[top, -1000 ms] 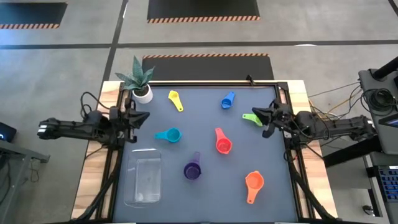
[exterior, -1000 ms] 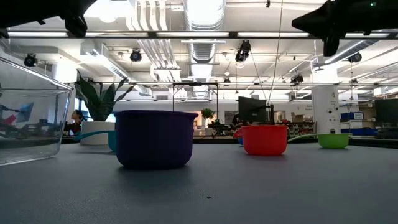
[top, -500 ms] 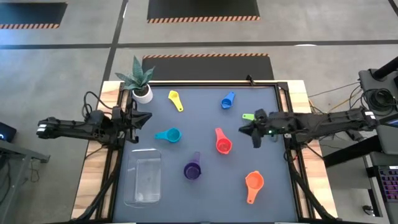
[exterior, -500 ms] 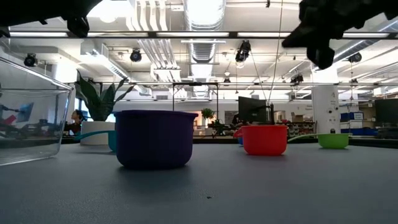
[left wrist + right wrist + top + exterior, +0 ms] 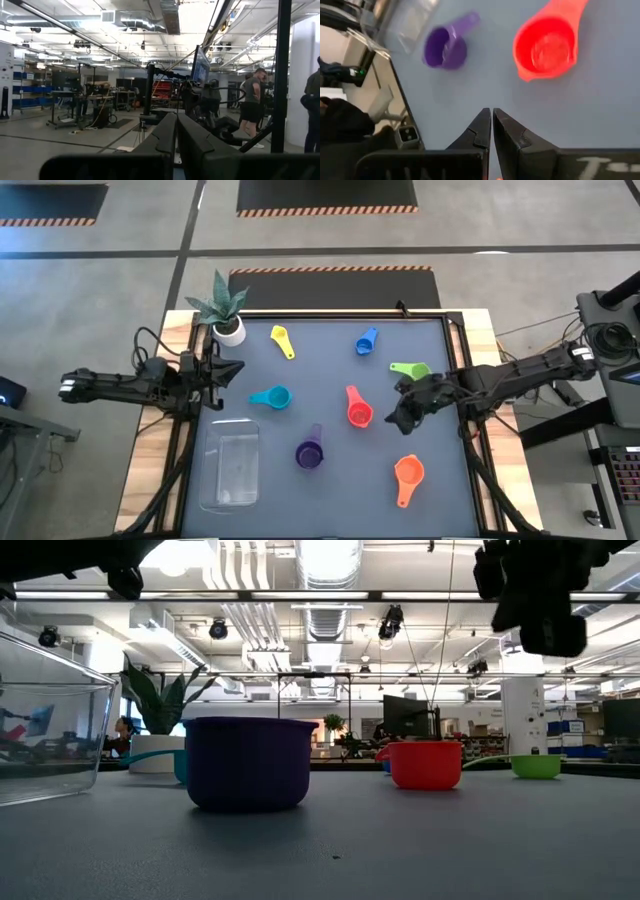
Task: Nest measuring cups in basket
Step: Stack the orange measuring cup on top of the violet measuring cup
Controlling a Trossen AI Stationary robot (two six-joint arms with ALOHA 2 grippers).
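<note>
Position of the right gripper (image 5: 400, 420): fingers pressed together and empty, right of centre in the high view, just right of the red plastic measuring cup (image 5: 359, 413), whose handle runs toward the frame's top. The left gripper (image 5: 226, 370), also clenched, waits at the left edge, above the clear plastic rectangular basket (image 5: 229, 466) at lower left.

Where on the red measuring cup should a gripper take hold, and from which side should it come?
Grip the red cup by its short flat handle, coming straight down from above. The cup sits upright with its bowl open upward, and the handle sticks out toward the table's far edge, clear of other cups. The right gripper, fingers together, is nearest, just beside the bowl.
</note>
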